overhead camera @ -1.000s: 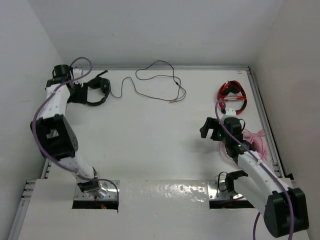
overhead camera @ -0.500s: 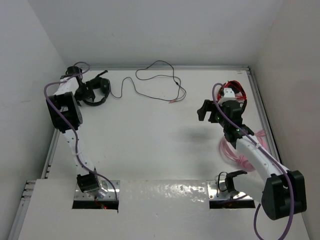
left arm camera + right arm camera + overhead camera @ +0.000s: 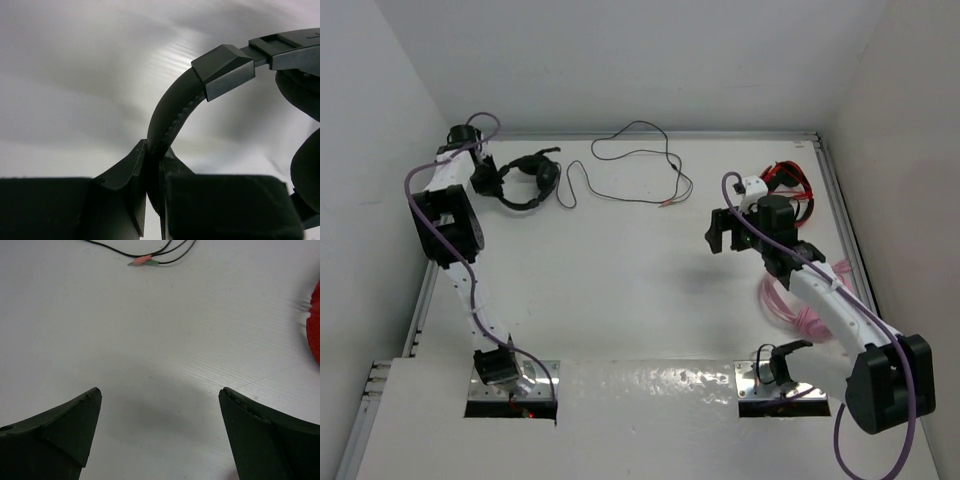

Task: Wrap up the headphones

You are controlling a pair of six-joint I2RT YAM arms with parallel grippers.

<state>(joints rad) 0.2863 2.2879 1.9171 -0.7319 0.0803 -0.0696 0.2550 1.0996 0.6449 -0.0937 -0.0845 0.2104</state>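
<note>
The black headphones (image 3: 528, 180) lie at the far left of the table, and their thin cable (image 3: 630, 160) loops rightward to the pinkish plugs (image 3: 665, 203). My left gripper (image 3: 486, 181) is shut on the headphones' headband (image 3: 172, 107), which is pinched between the two fingers at my left gripper (image 3: 154, 152); an earcup (image 3: 306, 165) shows at the right edge of that view. My right gripper (image 3: 719, 232) hovers open right of the plugs. In the right wrist view, my right gripper (image 3: 160, 392) has only bare table between its fingers, with the plugs (image 3: 142, 261) ahead.
Red headphones (image 3: 785, 185) lie at the back right, just behind my right arm, and also show as a red headphones edge (image 3: 316, 325). Pink headphones (image 3: 808, 298) with a coiled cable lie under the right forearm. White walls enclose the table on three sides.
My left gripper has closed on the headband and the headphones have shifted slightly right. My right arm has swung left and farther back, toward the cable's plug end, still open.
</note>
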